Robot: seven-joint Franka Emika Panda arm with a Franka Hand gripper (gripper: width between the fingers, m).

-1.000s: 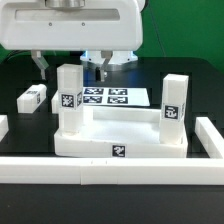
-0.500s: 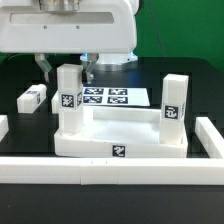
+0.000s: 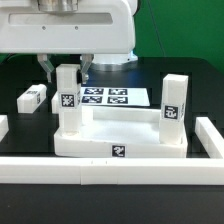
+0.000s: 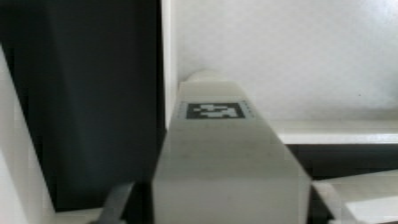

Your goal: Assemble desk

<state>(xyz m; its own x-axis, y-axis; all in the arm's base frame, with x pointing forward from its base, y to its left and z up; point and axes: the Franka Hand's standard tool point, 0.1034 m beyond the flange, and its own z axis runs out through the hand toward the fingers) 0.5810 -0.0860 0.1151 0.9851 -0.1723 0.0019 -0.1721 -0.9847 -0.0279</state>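
Loose leg (image 3: 33,97): lies flat on the black desk (image 3: 15,80) at the exterior view's left, well apart from the tray top and not yet fitted.
Claw (image 3: 66,68): hangs over the left end of the tray top, with one finger (image 3: 46,66) on each side of the standing leg's upper end. The jaws are narrow and close to the leg's sides. Neither view shows whether the pads actually press on it.
Left leg (image 3: 68,98): stands upright at the tray top's left corner, its tag facing the exterior view. The wrist view looks down along this leg (image 4: 217,160), with the dark fingers flanking it.
Marker board (image 3: 105,97): lies flat behind the tray top, between the two upright legs as the exterior view shows them.
Tray top (image 3: 120,150): sits rim up in the middle of the black desk, just behind the low front wall (image 3: 110,172).
Right leg (image 3: 173,103): stands upright at the tray top's right corner, well apart from the claw.
Step in hand: judged to be taking hold of the left leg so it can be seated or tightened in its socket.
Next move: calls for a firm, centred hold, then force kept straight along the leg. Nothing pins the tray top, so a tilted push could shift it.
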